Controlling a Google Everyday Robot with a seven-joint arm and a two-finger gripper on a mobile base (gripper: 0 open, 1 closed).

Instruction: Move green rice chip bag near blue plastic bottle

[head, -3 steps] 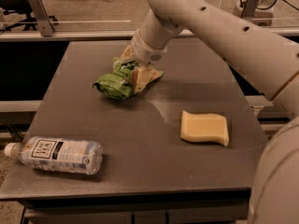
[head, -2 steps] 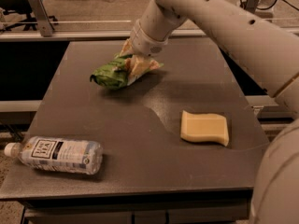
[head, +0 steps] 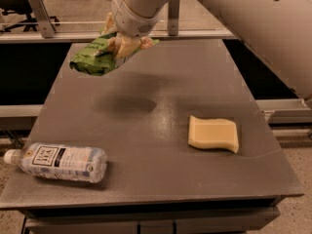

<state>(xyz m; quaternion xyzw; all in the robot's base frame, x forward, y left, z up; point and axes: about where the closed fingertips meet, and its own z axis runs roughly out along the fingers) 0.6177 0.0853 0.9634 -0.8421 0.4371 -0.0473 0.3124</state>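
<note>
The gripper point(head: 124, 45) hangs over the far left part of the counter point(head: 170, 82), with its pale fingers pinched on the middle of the green rice chip bag point(head: 92, 60). The grip is near the bag's middle, so the rest of the crumpled foil sticks out on both sides. The bag is clear of the surface: a soft shadow point(head: 124, 106) lies on the bare top below it, and nothing touches there. I take that height to be deliberate (a limp bag dragged across would snag or fold under).

The thick white arm point(head: 243, 13) comes in from the right and crosses above the far right corner. That leaves the whole left side of the counter open beneath the bag.

The blue plastic bottle point(head: 61, 161) lies on its side at the near left corner. Its white cap points at the left edge and its label faces up. It is well apart from the bag, almost the full depth of the counter away. The carry looks to me only begun, with the trip toward the near edge ahead.

A pale yellow sponge point(head: 213, 134) sits flat toward the right edge, off the line between bag and bottle, so it should not get in the way. The bottle is round and could roll if the bag or the fingers nudge it on the set-down.
</note>
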